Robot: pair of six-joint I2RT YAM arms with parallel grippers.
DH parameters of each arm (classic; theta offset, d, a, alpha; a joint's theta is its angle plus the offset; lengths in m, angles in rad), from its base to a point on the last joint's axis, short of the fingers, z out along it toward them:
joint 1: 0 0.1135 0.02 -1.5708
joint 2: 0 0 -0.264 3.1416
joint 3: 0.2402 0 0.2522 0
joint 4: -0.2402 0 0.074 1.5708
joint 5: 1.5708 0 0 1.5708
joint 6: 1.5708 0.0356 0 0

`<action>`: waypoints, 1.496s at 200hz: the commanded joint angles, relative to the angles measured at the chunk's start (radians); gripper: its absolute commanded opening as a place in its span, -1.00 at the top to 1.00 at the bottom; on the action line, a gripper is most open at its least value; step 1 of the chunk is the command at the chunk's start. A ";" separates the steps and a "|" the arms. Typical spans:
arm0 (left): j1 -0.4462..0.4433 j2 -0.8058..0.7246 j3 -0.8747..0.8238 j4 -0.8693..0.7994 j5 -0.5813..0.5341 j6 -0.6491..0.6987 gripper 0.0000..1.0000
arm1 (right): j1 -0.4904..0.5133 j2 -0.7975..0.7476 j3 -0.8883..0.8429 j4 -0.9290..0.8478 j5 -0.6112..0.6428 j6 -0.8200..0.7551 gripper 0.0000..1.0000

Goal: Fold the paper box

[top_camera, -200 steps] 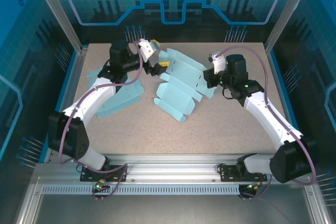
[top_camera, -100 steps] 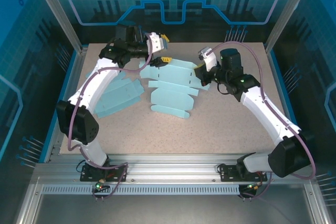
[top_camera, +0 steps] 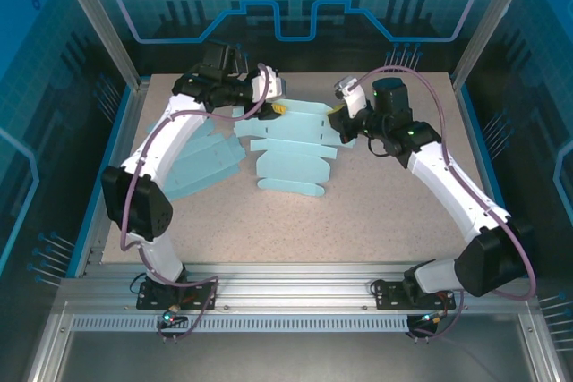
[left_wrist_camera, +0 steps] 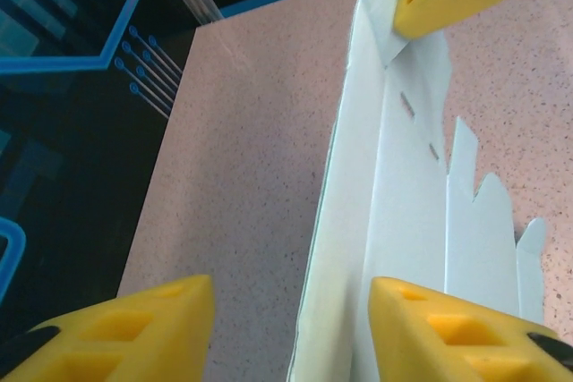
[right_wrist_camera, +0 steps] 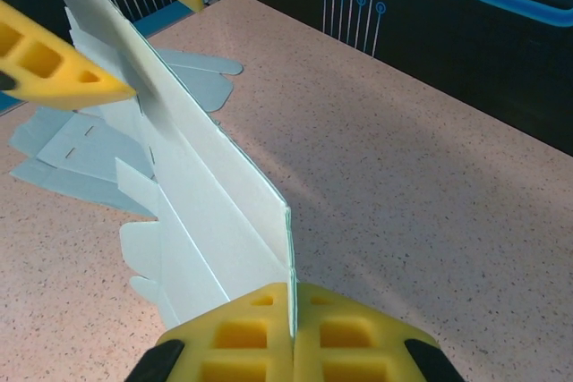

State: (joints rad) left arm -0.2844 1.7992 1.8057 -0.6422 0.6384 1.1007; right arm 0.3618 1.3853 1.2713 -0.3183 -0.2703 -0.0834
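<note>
The blank (top_camera: 291, 145) is held over the far middle of the table (top_camera: 376, 212), its upper panel raised on edge and its lower flaps trailing down. One end is pinched by the right gripper (right_wrist_camera: 291, 297), which is closed tight on the sheet. The other end is straddled by the left gripper (left_wrist_camera: 291, 306), which is half open and closing. A first crease is judged to be in hand. Next, the left fingers must be closed on the panel and a score line bent.

Speckled beige tbl (top_camera: 376, 212) w/ flat blue blank (top_camera: 202, 167) at left, paper box (top_camera: 291, 183) lower flaps mid.
</note>
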 commanded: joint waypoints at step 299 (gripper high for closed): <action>-0.136 -0.115 -0.582 0.642 -0.352 -0.123 1.00 | -0.254 -0.058 -0.111 -0.218 0.061 0.523 -0.10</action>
State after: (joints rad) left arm -0.3920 1.6604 1.2541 -0.0956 0.3569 0.9890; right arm 0.1833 1.3743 1.1915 -0.4725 -0.1818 0.3008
